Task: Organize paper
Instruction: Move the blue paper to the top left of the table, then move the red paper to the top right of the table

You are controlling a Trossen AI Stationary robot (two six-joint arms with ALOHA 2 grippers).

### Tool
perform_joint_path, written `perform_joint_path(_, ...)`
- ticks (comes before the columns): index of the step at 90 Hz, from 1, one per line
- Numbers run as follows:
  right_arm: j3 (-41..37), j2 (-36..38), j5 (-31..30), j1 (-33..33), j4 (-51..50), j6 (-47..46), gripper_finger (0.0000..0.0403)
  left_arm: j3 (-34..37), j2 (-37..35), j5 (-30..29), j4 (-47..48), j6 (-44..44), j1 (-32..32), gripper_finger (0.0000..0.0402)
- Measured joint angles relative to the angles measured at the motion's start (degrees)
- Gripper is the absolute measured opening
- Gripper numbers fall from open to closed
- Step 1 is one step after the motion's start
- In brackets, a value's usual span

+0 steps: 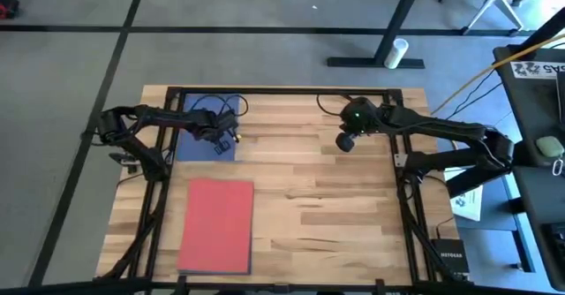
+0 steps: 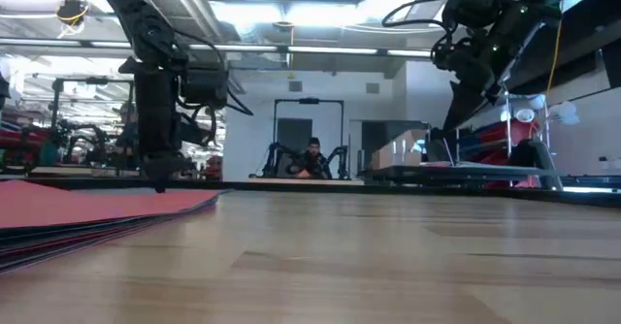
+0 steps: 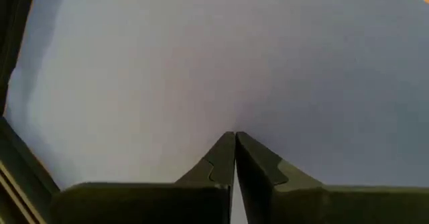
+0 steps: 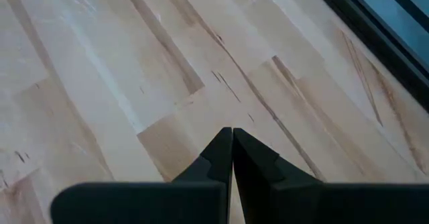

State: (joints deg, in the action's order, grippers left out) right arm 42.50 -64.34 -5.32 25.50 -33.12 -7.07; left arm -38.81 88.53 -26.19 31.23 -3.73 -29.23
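Left end effector (image 1: pixel 226 141), fingers pressed together, tip on blue sheet (image 1: pixel 196 145); risk: dragging could crumple it against counter (image 1: pixel 335 207).

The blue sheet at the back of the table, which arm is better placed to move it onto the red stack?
Left. The left gripper is shut right over the blue sheet; the right gripper hangs shut over bare wood.

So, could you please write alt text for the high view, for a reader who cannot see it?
A flat red rectangular paper sheet lies on the wooden table near its front left. The left gripper is over a blue paper sheet at the back left, and the right gripper hangs over bare wood.
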Motion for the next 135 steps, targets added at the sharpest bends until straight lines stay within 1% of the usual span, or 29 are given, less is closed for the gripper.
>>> perform_joint_path(20, 0.0, 0.0, 0.0, 0.0, 0.0, 0.0, 0.0, 0.0, -0.5, -0.1, 0.0, -0.6, 0.6, 0.0)
perform_joint_path(40, 0.0, 0.0, 0.0, 0.0, 0.0, 0.2, 0.0, 0.1, -4.7, 1.1, 0.1, -2.3, 1.2, 0.0)
perform_joint_path(51, 0.0, 0.0, 0.0, 0.0, 0.0, 0.3, 0.0, 0.1, -7.2, 3.2, 0.1, -3.0, 1.4, 0.0)
perform_joint_path(60, 0.0, 0.0, 0.0, 0.0, 0.0, 0.5, 0.0, 0.0, -9.0, 5.7, 0.8, -3.0, 3.0, 0.0)
perform_joint_path(64, 0.0, 0.0, 0.0, 0.0, 0.0, 0.9, 0.0, -0.2, -9.8, 8.2, 1.7, -2.0, 4.1, 0.0)
perform_joint_path(69, 0.0, 0.0, 0.3, 0.0, 0.0, 1.2, 0.0, -0.5, -11.0, 13.4, 2.6, -0.5, 5.7, 0.0)
perform_joint_path(82, 0.0, 0.0, 2.9, 0.0, 0.0, 1.5, 0.0, -1.4, -12.9, 31.7, 2.5, 1.2, 11.2, 0.0)
perform_joint_path(86, 0.0, 0.0, 3.3, 0.0, 0.0, 1.5, 0.0001, -1.5, -13.2, 36.4, 1.7, 0.9, 12.8, 0.0)
perform_joint_path(90, 0.0, 0.0, 3.4, 0.0, 0.0, 1.5, 0.0002, -1.5, -13.2, 39.9, 1.0, 0.4, 14.4, 0.0001)
perform_joint_path(95, 0.0, 0.0, 3.5, 0.0, 0.0, 1.6, 0.0005, -1.5, -13.2, 42.5, 0.0, -0.3, 16.4, 0.0005)
perform_joint_path(106, 0.0, 0.0, 3.7, 0.0, 0.0, 1.6, 0.0017, -1.5, -13.2, 43.7, -2.1, -0.3, 20.7, 0.0029)
perform_joint_path(116, 0.0, 0.0, 3.9, 0.0, 0.0, 1.6, 0.003, -1.5, -12.8, 42.8, -4.6, 0.6, 23.5, 0.0058)
perform_joint_path(122, 0.0, 0.0, 3.9, 0.0, 0.0, 1.6, 0.0037, -1.5, -12.1, 41.3, -5.3, 1.8, 24.4, 0.0077)
perform_joint_path(135, 0.0, 0.0, 3.9, 0.0, 0.0, 1.6, 0.0044, -1.5, -9.7, 40.5, -5.6, 4.1, 25.0, 0.0116)
